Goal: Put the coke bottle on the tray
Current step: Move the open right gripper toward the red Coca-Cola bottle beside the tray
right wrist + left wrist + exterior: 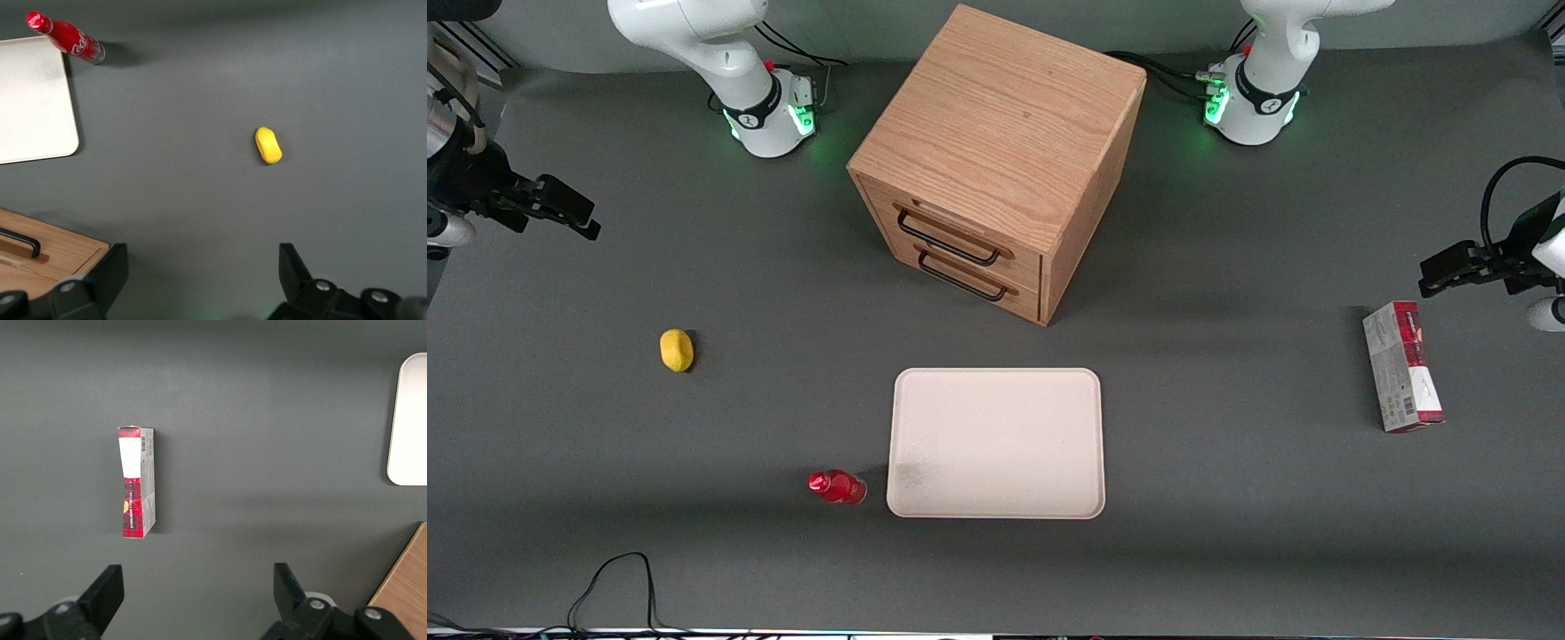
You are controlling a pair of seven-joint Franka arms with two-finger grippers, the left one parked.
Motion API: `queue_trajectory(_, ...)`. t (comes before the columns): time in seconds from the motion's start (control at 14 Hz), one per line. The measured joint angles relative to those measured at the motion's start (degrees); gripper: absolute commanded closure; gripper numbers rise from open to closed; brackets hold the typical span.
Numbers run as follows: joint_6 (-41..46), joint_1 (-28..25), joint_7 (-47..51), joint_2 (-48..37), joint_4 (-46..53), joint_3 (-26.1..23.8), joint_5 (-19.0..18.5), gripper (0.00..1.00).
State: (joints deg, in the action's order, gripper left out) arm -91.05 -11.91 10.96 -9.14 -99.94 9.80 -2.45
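The coke bottle point(837, 487), small, shiny red with a red cap, stands on the grey table just beside the tray's near corner, toward the working arm's end. It also shows in the right wrist view point(67, 37). The cream-beige tray point(996, 442) lies flat in front of the drawer cabinet, nearer the front camera; its rim shows in the right wrist view point(40, 107). My right gripper point(580, 215) hangs high at the working arm's end of the table, well away from the bottle. It is open and empty point(201, 260).
A yellow lemon-like object point(677, 349) lies between the gripper and the bottle. The wooden drawer cabinet point(996, 160) stands mid-table. A red-and-grey carton box point(1402, 366) lies toward the parked arm's end. A black cable point(614, 578) loops at the near edge.
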Motion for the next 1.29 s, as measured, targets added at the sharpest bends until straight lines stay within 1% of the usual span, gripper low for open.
queue_trajectory(0.36, -0.74, -0.01, 0.03, 0.26, -0.18, -0.32, 1.79, 0.00)
queue_trajectory(0.57, -4.10, 0.01, 0.14, 3.73, 1.30, -2.31, 2.93, 0.00)
queue_trajectory(0.71, -5.48, 0.88, 1.39, 10.09, 7.04, -5.50, 3.00, 0.00)
queue_trajectory(0.86, -5.84, 2.28, 3.42, 18.55, 15.57, -9.42, 3.03, 0.00)
queue_trajectory(1.14, -6.10, 2.71, 3.93, 34.16, 32.45, -13.77, 3.03, 0.00)
queue_trajectory(1.29, -6.40, 2.80, 3.92, 39.91, 37.62, -16.17, 2.80, 0.00)
